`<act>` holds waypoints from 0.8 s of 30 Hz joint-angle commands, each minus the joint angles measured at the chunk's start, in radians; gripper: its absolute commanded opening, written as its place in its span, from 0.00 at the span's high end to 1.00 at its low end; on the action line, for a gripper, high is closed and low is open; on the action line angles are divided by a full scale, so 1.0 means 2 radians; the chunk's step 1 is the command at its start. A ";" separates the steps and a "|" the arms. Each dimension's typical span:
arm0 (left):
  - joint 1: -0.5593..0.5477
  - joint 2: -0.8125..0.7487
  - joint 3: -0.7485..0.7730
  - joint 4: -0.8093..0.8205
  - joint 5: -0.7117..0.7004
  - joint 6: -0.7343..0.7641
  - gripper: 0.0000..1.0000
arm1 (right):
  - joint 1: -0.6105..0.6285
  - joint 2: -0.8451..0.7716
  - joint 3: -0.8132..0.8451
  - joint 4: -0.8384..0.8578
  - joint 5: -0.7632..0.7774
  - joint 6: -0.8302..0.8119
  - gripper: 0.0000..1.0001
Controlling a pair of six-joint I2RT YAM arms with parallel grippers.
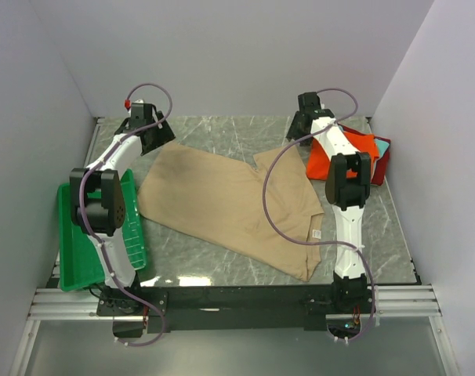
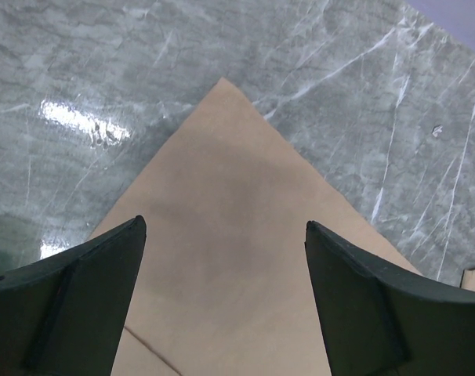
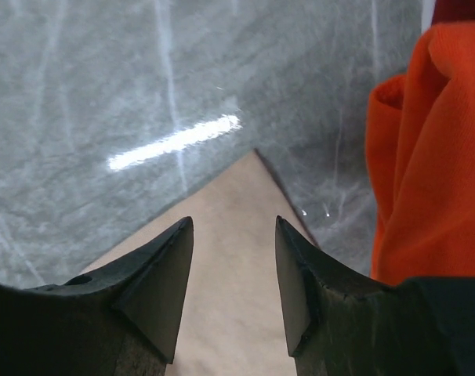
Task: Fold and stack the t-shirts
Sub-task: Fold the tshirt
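I see my left gripper [image 2: 223,229] and right gripper [image 3: 233,225] both released, a tan t-shirt [image 2: 222,164] corner between each one's jaws.

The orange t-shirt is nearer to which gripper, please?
Right. The right gripper is just beside the orange t-shirt; the left gripper is across the table, over the tan t-shirt's far corner.
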 commanded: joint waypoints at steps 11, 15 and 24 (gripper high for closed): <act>0.001 -0.044 -0.013 -0.026 0.036 0.020 0.12 | -0.007 0.047 0.042 -0.029 0.004 0.011 0.49; 0.002 -0.043 -0.005 -0.036 0.031 0.022 0.12 | -0.011 0.063 0.053 -0.034 0.001 0.015 0.49; 0.002 -0.033 0.013 -0.045 0.018 0.034 0.11 | -0.021 0.073 0.063 -0.025 -0.017 0.023 0.50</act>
